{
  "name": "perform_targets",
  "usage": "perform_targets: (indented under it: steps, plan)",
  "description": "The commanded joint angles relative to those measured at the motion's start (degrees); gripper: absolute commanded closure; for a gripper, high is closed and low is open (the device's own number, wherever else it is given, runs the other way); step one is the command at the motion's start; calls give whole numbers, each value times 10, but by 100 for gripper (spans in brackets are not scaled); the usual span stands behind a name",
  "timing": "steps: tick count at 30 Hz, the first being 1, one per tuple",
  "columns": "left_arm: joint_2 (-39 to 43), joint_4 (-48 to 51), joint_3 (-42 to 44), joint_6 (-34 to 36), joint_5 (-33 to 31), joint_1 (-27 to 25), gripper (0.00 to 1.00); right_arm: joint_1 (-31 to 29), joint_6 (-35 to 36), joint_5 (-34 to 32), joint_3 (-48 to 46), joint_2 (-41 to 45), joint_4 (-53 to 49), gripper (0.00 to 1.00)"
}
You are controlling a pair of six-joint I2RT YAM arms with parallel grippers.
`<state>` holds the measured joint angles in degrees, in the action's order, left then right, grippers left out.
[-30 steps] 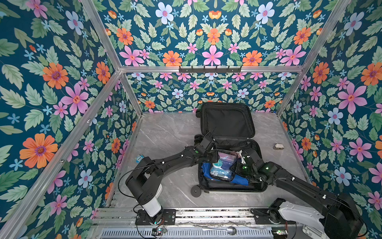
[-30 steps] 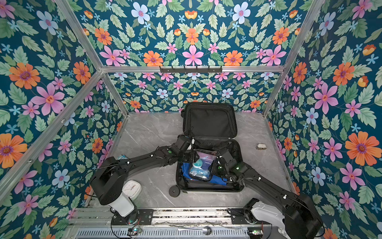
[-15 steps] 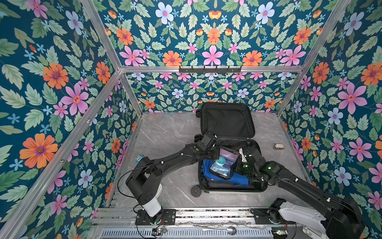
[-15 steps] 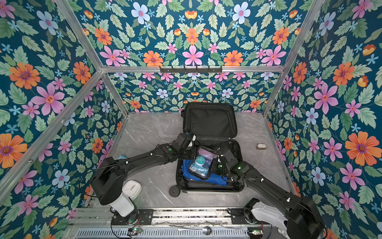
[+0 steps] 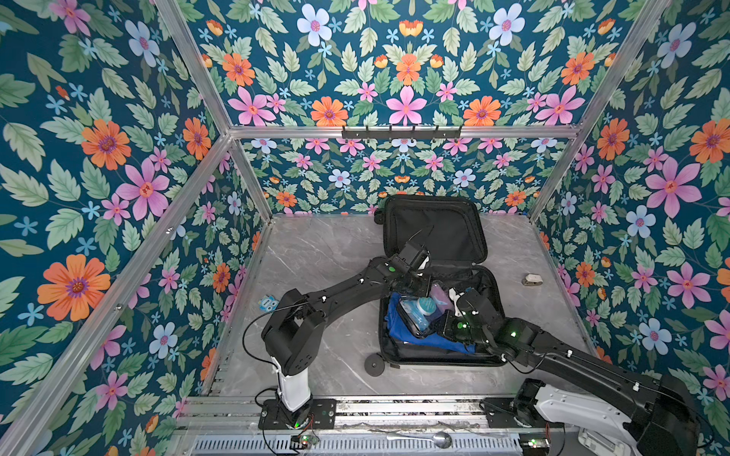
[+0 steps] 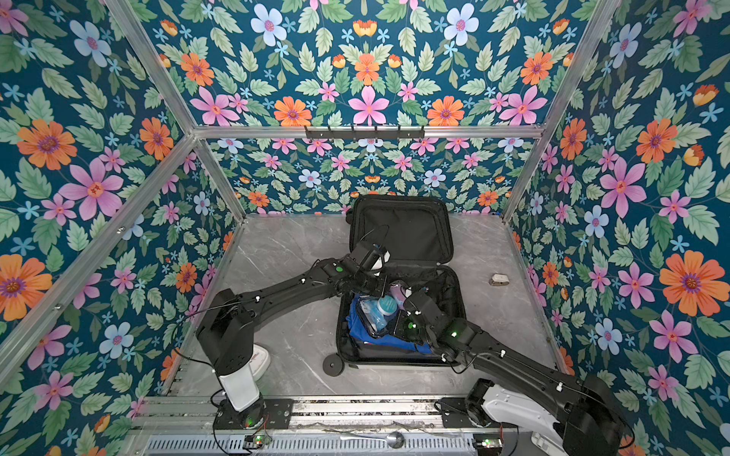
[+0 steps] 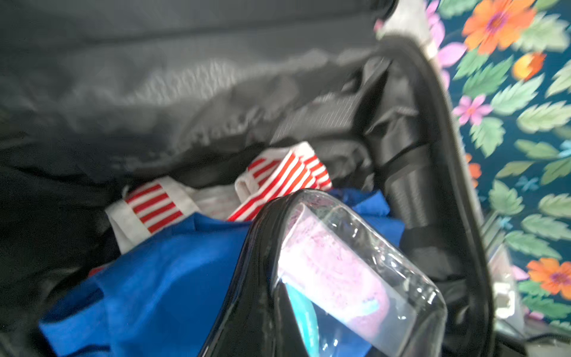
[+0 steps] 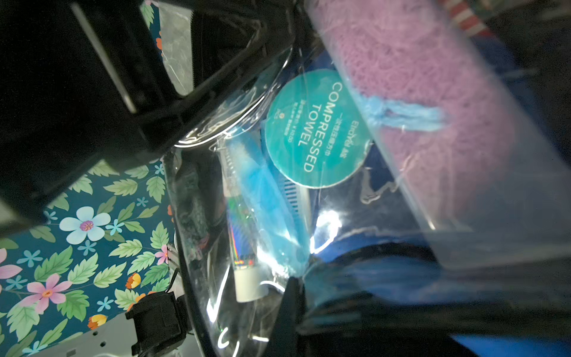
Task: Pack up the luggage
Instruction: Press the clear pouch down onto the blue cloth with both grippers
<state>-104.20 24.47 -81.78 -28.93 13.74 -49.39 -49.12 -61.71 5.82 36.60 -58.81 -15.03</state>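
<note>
Left gripper [image 5: 423, 290] and right gripper [image 5: 445, 323]: fingers closed on clear toiletry pouch [image 5: 419, 314], tilted over blue cloth [image 5: 399, 336] inside open luggage [image 5: 434, 231], lower centre-right of both top views

In both top views the fingertips of the left pincer [image 5: 426, 293] and the right pincer [image 5: 443, 321] are hidden under their own wrists where they meet the clear pouch [image 5: 418, 316], which covers much of the blue cloth [image 5: 397, 329]. The luggage [image 5: 434, 233] shows black lining, and its shell is almost wholly hidden. The left wrist view is smeared, and its lower edge cuts the pouch off. A pale object [image 5: 533, 279] on the table [image 5: 324, 252] and a blue-white one [image 5: 268, 303] by the left wall are too small to name.
</note>
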Motion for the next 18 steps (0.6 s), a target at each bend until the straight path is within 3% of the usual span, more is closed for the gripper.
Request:
perform_targets:
  steps: [1,7,13,18]
  plan:
    - [-7,-52,-3,28,-23,3,100,-18,-27,38,-6,-10,33,100]
    - [-19,-63,3,54,-14,3,100,-39,-28,41,17,-50,52,97]
    - [-33,-75,5,80,-2,6,100,-65,-11,44,52,-86,52,68]
    - [-45,-98,5,105,30,11,100,-66,24,35,72,-63,8,42]
